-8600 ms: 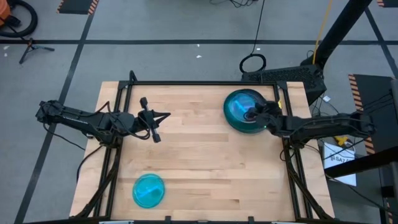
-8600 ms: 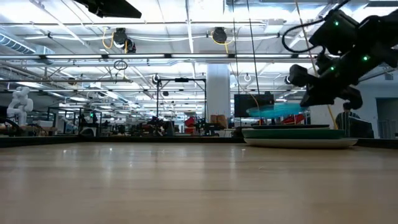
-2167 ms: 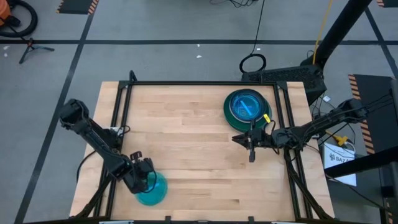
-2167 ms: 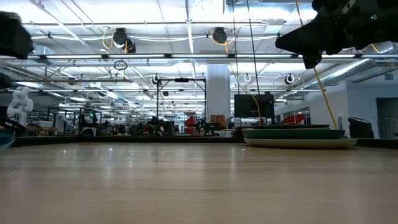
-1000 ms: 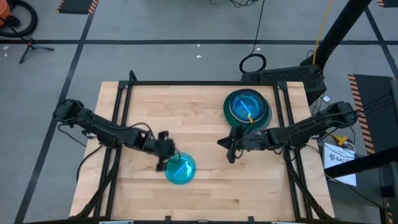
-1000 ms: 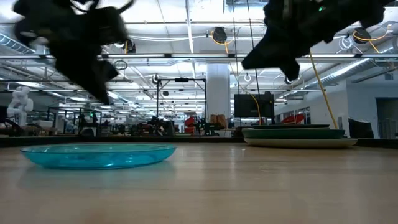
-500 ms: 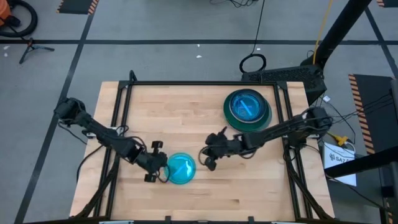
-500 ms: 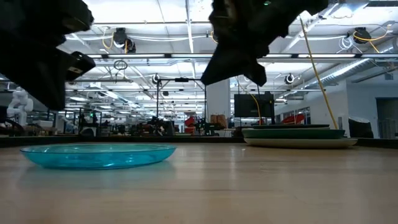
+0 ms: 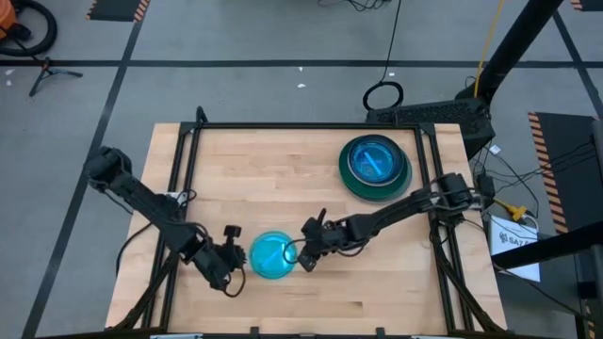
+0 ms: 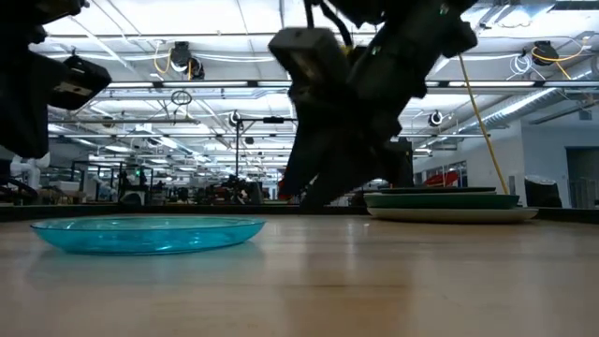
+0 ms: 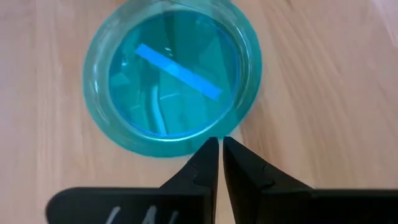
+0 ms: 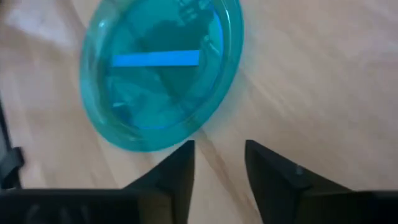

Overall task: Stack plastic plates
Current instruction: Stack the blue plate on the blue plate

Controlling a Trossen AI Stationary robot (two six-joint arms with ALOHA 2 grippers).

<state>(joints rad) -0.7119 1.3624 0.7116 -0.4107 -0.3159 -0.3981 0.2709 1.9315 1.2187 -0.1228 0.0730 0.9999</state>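
Observation:
One translucent cyan plate [image 9: 272, 255] lies flat on the wood near the table's front, also in the low view [image 10: 148, 233]. My left gripper [image 11: 219, 144] hovers shut just off the plate's left rim, raised above the table [image 10: 42, 89]. At the plate's right rim my right gripper [image 12: 217, 152] stands open and low, and nothing is between its fingers. At the far right sits the stack of plates [image 9: 375, 168], a cyan plate on top of a large dark green one.
The black frame rails [image 9: 179, 188] run along the table's left and right sides. Bare wood lies between the cyan plate and the stack [image 10: 449, 204]. Cables and a stand are on the floor beyond the far edge.
My right gripper has swept from the stack of plates toward the left and near edge and has come down beside the cyan plate's right rim. My left gripper has moved toward the near edge and come lower. The plate has moved to the right and away from the near edge.

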